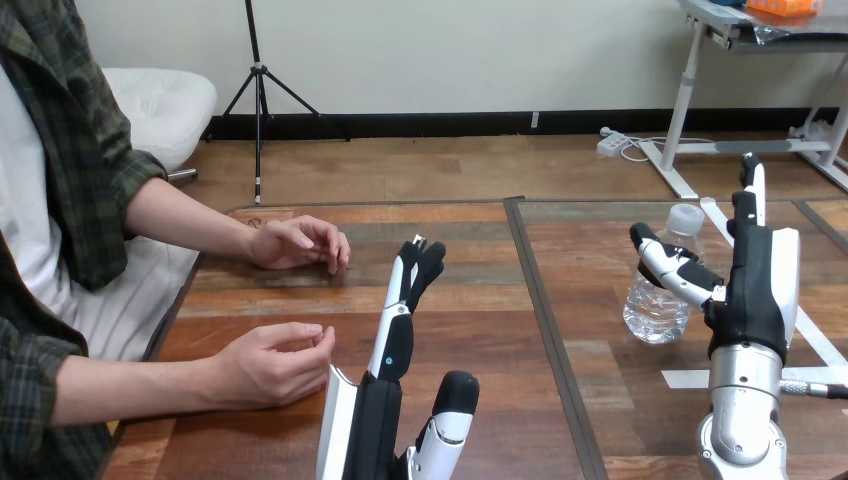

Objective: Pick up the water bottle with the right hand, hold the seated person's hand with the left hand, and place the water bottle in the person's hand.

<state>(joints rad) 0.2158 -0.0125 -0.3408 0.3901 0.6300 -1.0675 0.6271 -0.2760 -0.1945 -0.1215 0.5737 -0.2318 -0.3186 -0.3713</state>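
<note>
1. The counter (470, 320) is showing brown wood grain with dark seams.
2. The bottle (655, 305) is looking clear, its cap (686, 218) white.
3. The left hand (372, 425) and right hand (757, 290) are showing black with white shells.
4. The right forearm (742, 400) is gleaming silver.
5. Tape (690, 378) is showing white.

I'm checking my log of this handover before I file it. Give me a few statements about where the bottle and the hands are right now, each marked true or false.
1. The water bottle stands upright on the table. True.
2. The right hand has lifted the bottle clear of the table. False: the bottle is on the table, and the right hand is open beside it.
3. The left hand grips one of the person's hands. False: it is open and apart from both.
4. The person's farther hand and the person's nearer hand are at the table's left side, and neither holds the bottle. True.
5. The bottle's white cap is on. True.
</note>
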